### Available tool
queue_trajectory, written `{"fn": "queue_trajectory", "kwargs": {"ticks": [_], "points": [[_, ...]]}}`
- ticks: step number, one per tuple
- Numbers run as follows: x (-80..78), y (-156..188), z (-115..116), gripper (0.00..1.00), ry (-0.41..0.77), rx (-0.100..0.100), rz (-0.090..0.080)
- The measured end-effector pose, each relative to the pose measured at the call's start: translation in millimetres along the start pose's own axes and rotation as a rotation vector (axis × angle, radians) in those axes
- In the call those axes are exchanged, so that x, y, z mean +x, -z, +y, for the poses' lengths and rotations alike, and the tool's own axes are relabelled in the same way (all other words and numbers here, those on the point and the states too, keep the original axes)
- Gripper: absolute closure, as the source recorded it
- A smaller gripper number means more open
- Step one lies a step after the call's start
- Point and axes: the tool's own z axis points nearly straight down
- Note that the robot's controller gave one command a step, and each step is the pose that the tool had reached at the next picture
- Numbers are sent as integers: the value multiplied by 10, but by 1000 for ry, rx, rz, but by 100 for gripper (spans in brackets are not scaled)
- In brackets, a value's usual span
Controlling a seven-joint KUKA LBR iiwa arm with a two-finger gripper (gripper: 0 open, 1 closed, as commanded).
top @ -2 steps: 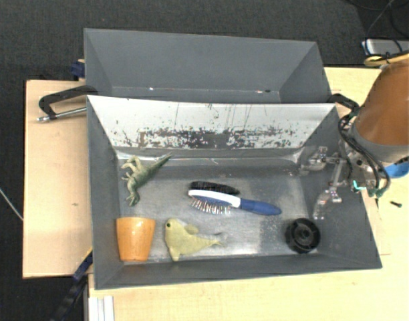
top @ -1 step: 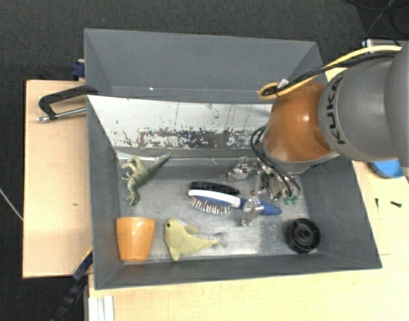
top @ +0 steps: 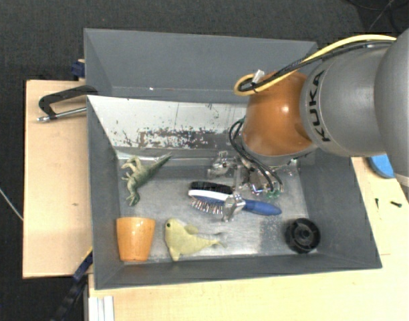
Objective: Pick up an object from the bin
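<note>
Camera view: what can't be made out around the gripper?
- Brush: its middle is covered by the gripper; contact between them cannot be told.
- Bin: the back right floor is hidden by the orange wrist cover.

Grey bin holds green dinosaur, orange cup, yellow seal toy, blue-handled brush, black wheel.
</note>
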Motion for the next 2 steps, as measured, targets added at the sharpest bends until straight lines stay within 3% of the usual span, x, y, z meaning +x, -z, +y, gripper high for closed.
{"fn": "queue_trajectory", "kwargs": {"ticks": [1,2], "points": [[-29,-23,216,0,-217,1,4],[-7,-302,119,0,-298,0,6]]}}
